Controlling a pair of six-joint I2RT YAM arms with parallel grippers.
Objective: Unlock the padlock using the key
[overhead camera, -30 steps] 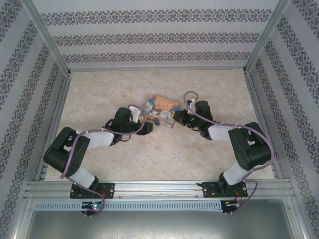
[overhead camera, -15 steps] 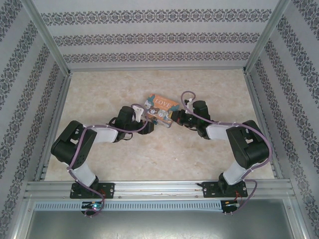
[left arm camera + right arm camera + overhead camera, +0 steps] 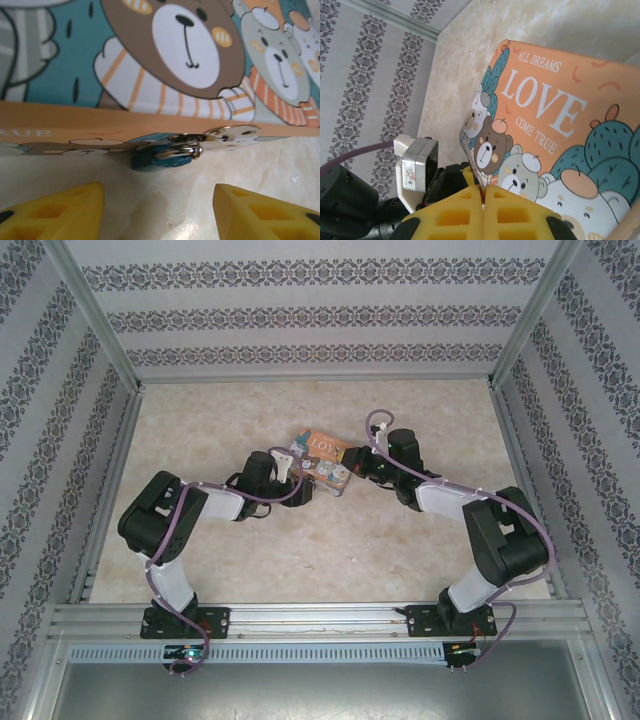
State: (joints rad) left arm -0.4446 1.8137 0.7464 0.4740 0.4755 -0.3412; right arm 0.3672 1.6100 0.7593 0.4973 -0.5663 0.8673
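Padlock (image 3: 162, 157) nearer left gripper (image 3: 157, 194) now

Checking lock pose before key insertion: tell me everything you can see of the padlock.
The padlock is tiny, with a glossy teal-blue body and a shiny silver shackle at its top. It sits at the foot of the tin box, against the orange front wall, shackle at the box's silver clasp, body low over the pale table. Whether the shackle is closed is unclear, and no keyhole is visible. The left tool is open, its yellow fingers either side, short of it, not touching.
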